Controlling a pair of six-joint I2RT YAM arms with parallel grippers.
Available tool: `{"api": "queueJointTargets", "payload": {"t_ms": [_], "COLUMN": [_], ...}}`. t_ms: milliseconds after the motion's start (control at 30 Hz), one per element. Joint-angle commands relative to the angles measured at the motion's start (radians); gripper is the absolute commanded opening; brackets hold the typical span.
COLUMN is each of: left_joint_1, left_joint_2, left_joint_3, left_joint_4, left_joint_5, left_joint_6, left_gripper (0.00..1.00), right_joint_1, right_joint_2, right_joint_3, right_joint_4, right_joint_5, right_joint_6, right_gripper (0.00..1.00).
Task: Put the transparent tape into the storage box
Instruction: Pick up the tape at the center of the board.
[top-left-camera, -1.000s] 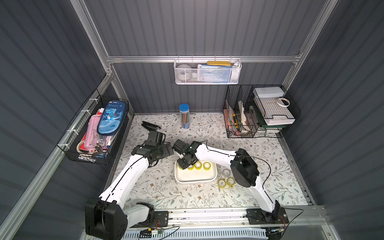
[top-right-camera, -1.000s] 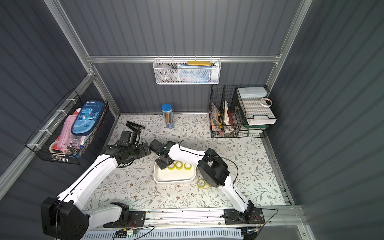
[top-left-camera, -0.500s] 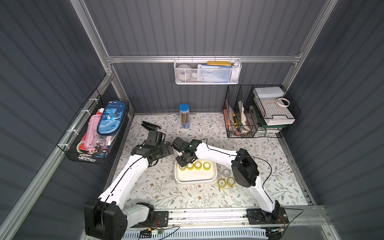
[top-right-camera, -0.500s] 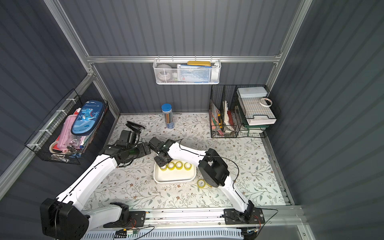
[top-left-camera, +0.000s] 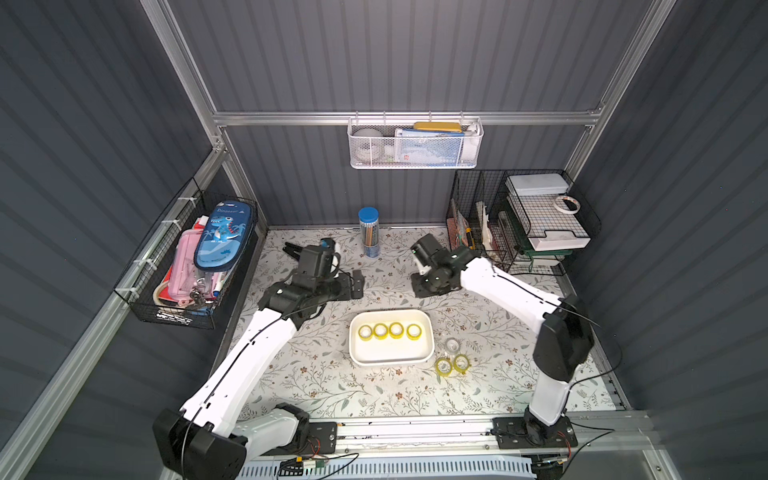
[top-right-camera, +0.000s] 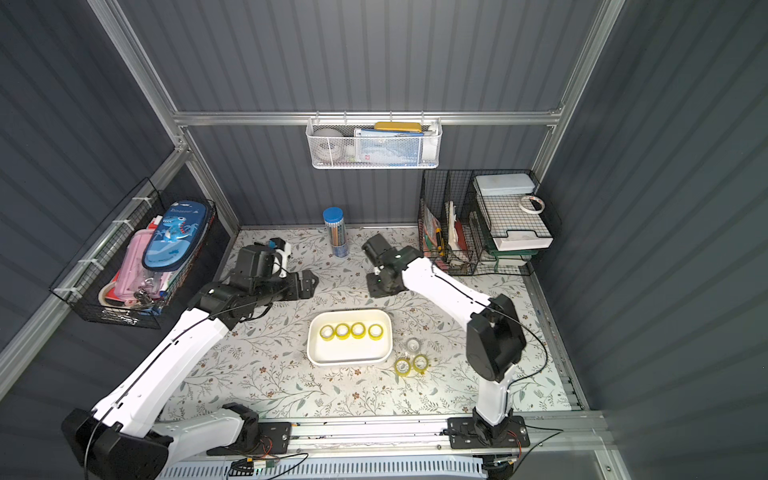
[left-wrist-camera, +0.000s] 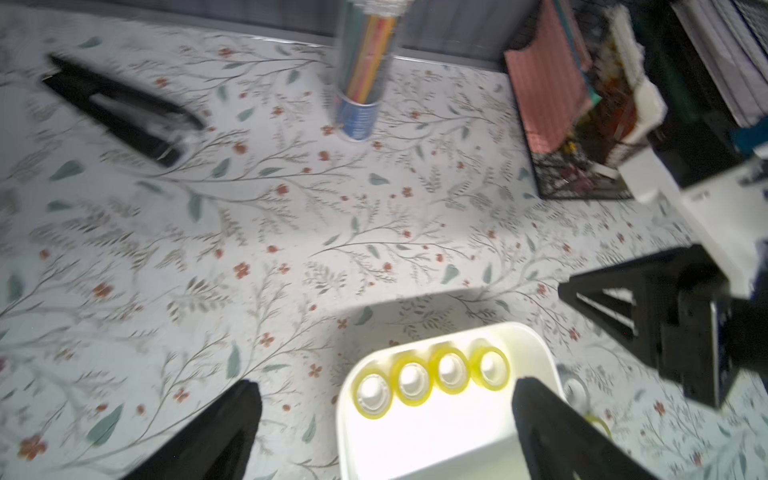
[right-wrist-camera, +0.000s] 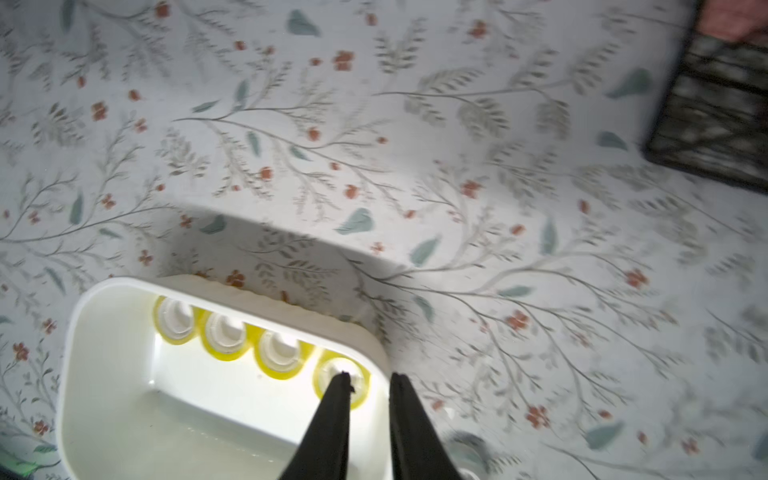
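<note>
The right claw (right-wrist-camera: 371, 379) has drawn back from the left end of the storage box (top-left-camera: 388, 352). In both top views it now hangs over the table (top-left-camera: 324, 374) above the box's upper right corner, near the middle of the frame. The left arm has barely shifted. The right claw is only slightly open: in the right wrist view a narrow gap separates its two black fingers, and nothing sits between them. The left claw (left-wrist-camera: 386, 384) is spread wide and empty. In the top views it hovers left of centre, above the box's upper left corner.

The box lies at the centre of the table. Four rolls of transparent tape (top-left-camera: 396, 330), yellow-tinted, sit in a row along its upper wall, touching one another. Three more rolls rest on the table just beyond the box's right end: a yellowish pair (top-left-camera: 444, 366) side by side at its lower right corner, and a clearer one (top-left-camera: 451, 345) just above them.

A blue-capped pencil tube (top-left-camera: 368, 232) stands at the back of the table. A black tool (left-wrist-camera: 120, 108) lies at the upper left, and black wire racks (top-left-camera: 490, 199) fill the upper right corner.
</note>
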Motion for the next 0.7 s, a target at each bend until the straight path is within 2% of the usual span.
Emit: {"api": "queueJointTargets", "payload": {"t_ms": [0,167,267,433,667], "left_joint_1": [-0.106,-0.312,-0.384,-0.439,-0.489], "left_joint_2": [0.118,0.384,0.524,0.691,0.836], "left_joint_3": [0.08,0.286,0.371,0.437,0.459], "left_joint_4": [0.027,0.021,0.032,0.065,0.066], "left_joint_5": [0.046,0.032,0.059,0.11,0.167], "left_joint_6": [0.108,0.224,0.267,0.312,0.38], "left_gripper": [0.99,0.99,0.99,0.96,0.9], "right_joint_1": [-0.074,-0.237,-0.33,-0.412,-0.43], "right_joint_2": [-0.095,-0.285,-0.403,-0.526,-0.656], "right_joint_3": [-0.14,-0.355,-0.471,-0.556,-0.666], "right_joint_4": [-0.037,-0.002,0.034,-0.011,-0.024], "right_joint_5": [-0.039,-0.083,-0.11,-0.126,-0.146], "right_joint_6": [0.085,0.168,0.19,0.187,0.213], "right_gripper": [0.22,0.22,0.22,0.22,0.22]}}
